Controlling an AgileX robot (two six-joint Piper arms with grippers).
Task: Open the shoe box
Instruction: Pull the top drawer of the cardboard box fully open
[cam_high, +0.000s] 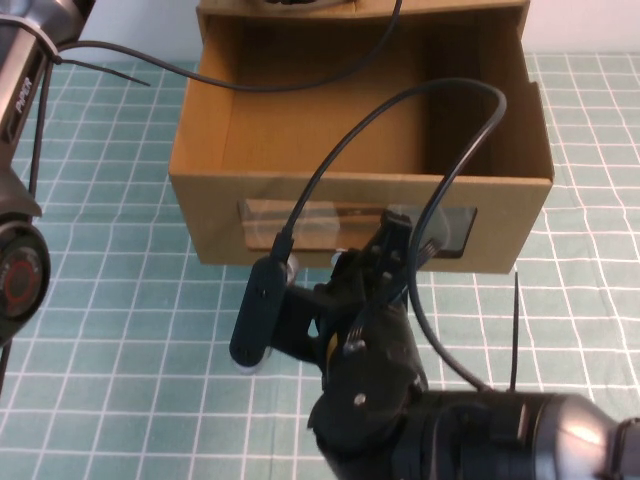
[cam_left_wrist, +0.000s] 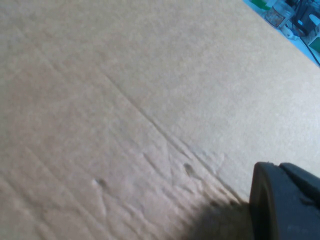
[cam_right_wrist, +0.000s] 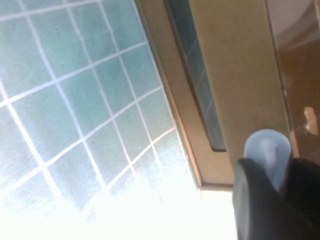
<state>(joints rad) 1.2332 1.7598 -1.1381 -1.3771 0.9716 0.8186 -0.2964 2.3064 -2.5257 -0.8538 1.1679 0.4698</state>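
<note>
The brown cardboard shoe box (cam_high: 210, 215) stands in the middle of the table with its top open and its inside (cam_high: 330, 120) bare. A clear window (cam_high: 300, 222) is cut in its front wall. The lid (cam_high: 450, 8) stands up at the back edge. My right gripper (cam_high: 395, 235) hovers just in front of the front wall, by the window's right end; the right wrist view has the gripper (cam_right_wrist: 272, 190) beside that wall (cam_right_wrist: 235, 75). My left gripper (cam_left_wrist: 287, 200) is close against a flat cardboard face (cam_left_wrist: 125, 100); it is out of sight in the high view.
A green checked cloth (cam_high: 110, 300) covers the table around the box. My left arm (cam_high: 20, 90) rises along the left edge. Black cables (cam_high: 430, 95) loop over the box opening. My right arm's body (cam_high: 370, 380) fills the front middle.
</note>
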